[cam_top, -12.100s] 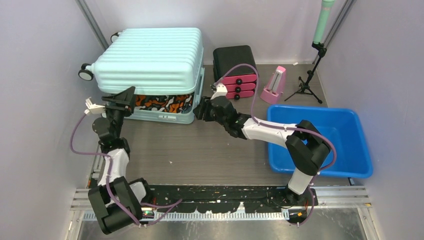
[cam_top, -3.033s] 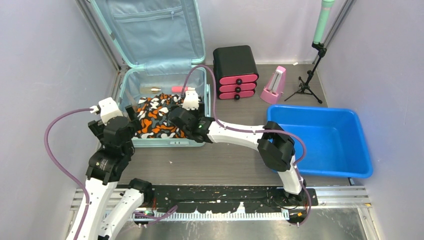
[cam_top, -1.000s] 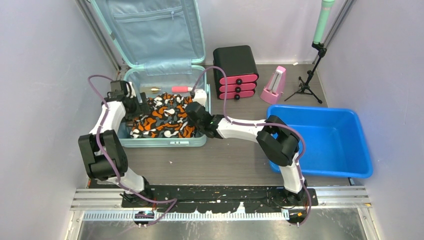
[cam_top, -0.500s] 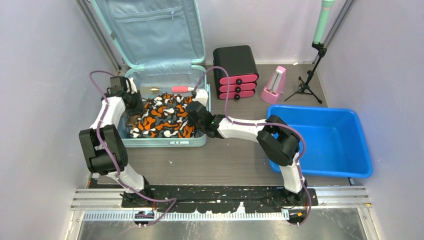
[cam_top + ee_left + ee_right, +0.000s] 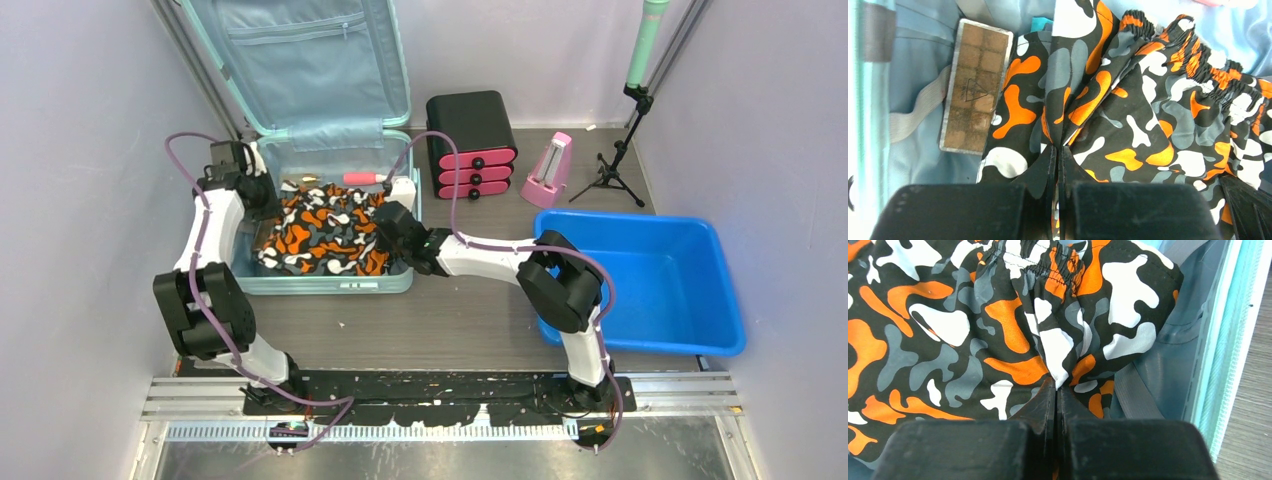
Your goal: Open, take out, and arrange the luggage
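The pale mint luggage [image 5: 330, 284] lies open at the back left, its lid [image 5: 300, 60] standing upright. An orange, black, white and grey camouflage garment [image 5: 325, 230] fills its base. My left gripper [image 5: 268, 203] is shut on the garment's left edge, where the cloth [image 5: 1148, 115] puckers into the closed tips [image 5: 1058, 150]. My right gripper [image 5: 388, 226] is shut on the garment's right edge [image 5: 973, 330], with its tips [image 5: 1055, 387] pinching a fold beside the luggage's wall [image 5: 1233, 340]. A flat brown packet [image 5: 975, 90] lies on the blue lining to the left of the garment.
A pink item [image 5: 360, 179] and a small gold one [image 5: 305, 181] lie at the back of the luggage. A black drawer box with pink drawers [image 5: 470, 140], a pink stand [image 5: 548, 170] and a tripod [image 5: 615, 160] sit at the back. A blue tub [image 5: 700, 340] stands at the right.
My left gripper has gone from open to shut on the garment's left edge and moved down. The garment is more gathered there. The right gripper has also closed on the garment.
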Robot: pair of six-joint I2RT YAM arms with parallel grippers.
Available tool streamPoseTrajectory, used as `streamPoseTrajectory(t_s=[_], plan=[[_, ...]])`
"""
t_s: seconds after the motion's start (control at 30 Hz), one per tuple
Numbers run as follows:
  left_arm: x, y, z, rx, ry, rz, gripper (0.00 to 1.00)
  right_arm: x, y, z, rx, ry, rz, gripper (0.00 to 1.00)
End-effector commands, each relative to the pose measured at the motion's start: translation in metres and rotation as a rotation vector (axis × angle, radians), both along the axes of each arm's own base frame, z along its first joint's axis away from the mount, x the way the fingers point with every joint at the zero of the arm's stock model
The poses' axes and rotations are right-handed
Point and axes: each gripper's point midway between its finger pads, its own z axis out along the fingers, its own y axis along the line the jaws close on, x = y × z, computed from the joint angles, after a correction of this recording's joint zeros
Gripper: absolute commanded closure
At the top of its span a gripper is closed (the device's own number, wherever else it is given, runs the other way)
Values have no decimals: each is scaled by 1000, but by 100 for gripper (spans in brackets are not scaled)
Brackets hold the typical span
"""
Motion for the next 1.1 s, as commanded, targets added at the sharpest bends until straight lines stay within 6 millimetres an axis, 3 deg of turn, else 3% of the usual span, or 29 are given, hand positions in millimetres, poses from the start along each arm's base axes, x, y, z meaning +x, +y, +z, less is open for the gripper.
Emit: streamPoseTrajectory(t_s=[0.0, 0.23, 0.47, 0.63, 0.83, 0.93, 1.07], plan=[[-2, 8, 50, 43, -100, 74, 100, 10, -7, 70, 65, -94, -10, 100], [-8, 4, 64, 18, -132, 102, 100, 5, -7, 89, 94, -137, 19, 100], [-13, 6, 98, 45, -214, 127, 100, 2, -3, 112, 120, -183, 67, 100], [-12, -5, 127, 1, -302, 108, 100, -1, -5, 133, 127, -216, 87, 100], [-15, -26, 168, -84, -433, 61, 100, -8, -19, 168, 96, -262, 107, 100], [-21, -37, 179, -118, -457, 41, 100, -14, -34, 187, 84, -285, 95, 100], [-27, -45, 185, -138, -468, 32, 100, -19, -50, 196, 59, -286, 94, 100]])
